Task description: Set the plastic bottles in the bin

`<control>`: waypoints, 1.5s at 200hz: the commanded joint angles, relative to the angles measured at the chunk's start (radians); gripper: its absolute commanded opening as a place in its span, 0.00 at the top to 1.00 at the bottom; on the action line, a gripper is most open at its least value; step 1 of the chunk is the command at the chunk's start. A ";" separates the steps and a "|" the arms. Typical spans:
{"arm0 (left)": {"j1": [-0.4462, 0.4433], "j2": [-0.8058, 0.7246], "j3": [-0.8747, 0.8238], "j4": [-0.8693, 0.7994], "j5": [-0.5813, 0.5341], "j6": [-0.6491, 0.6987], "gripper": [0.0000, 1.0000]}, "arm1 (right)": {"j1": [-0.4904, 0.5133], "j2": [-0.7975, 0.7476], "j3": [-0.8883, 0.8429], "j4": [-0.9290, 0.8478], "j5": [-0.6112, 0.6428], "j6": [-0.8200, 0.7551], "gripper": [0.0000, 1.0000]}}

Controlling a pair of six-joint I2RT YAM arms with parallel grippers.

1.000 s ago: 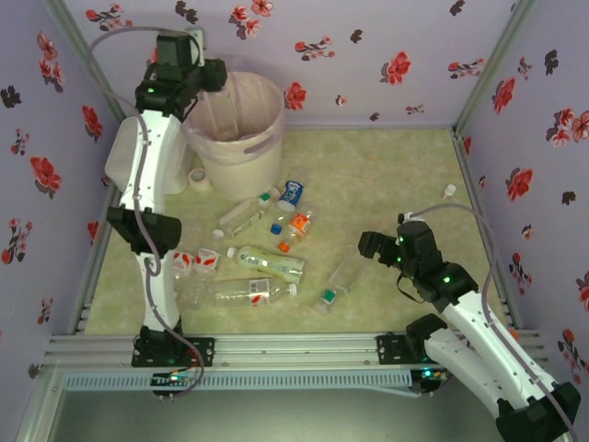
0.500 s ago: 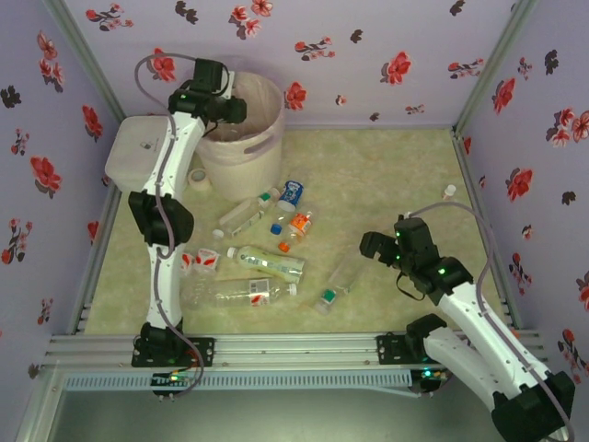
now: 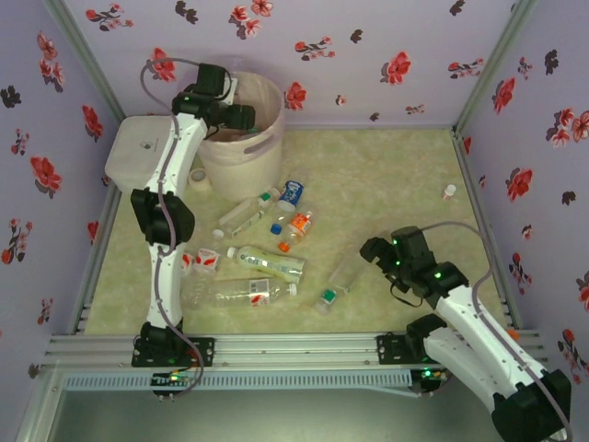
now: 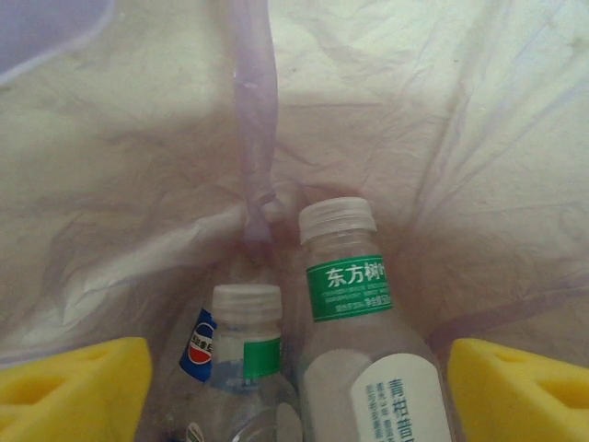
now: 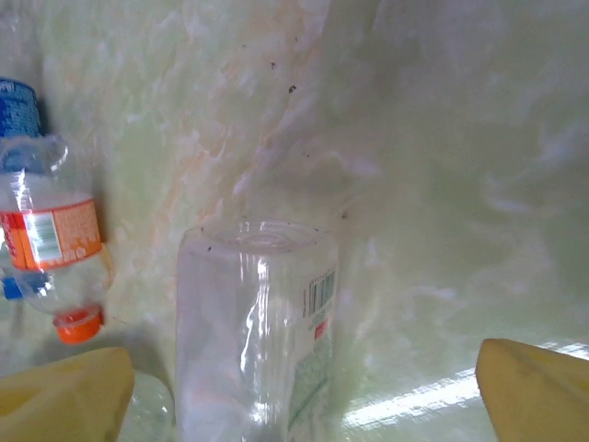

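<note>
My left gripper (image 3: 241, 115) hangs over the cream bin (image 3: 262, 147). In the left wrist view its yellow fingertips (image 4: 74, 387) stand wide apart, touching nothing. Between them, down on the pink liner (image 4: 138, 184), lie a green-banded bottle (image 4: 354, 304) and a Pepsi-labelled bottle (image 4: 230, 368). Several plastic bottles lie on the table, among them one with a green label (image 3: 267, 262) and one with an orange label (image 3: 299, 224). My right gripper (image 3: 375, 249) is open just right of a clear bottle (image 3: 342, 276). In the right wrist view that clear bottle (image 5: 258, 331) lies between the spread fingers (image 5: 64, 396), apart from them.
A white lidded box (image 3: 138, 147) sits left of the bin with a tape roll (image 3: 199, 178) beside it. A small white bottle (image 3: 449, 191) stands by the right wall. Flowered walls close in three sides. An orange-capped bottle (image 5: 55, 239) lies left of the right gripper.
My left gripper came down over the bin's mouth and opened, letting go of a bottle into the liner. My right gripper came nearer and lower toward the clear bottle.
</note>
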 commanded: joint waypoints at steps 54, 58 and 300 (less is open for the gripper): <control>-0.013 -0.288 0.000 0.030 -0.002 0.129 0.00 | 0.050 0.152 0.030 0.130 0.065 0.122 0.01; -0.015 -0.304 -0.006 0.035 -0.002 0.128 0.00 | 0.064 0.164 0.033 0.140 0.076 0.122 0.01; -0.397 -1.282 -1.658 0.777 0.223 -0.478 0.00 | 0.125 0.582 0.456 -0.161 0.211 0.150 0.48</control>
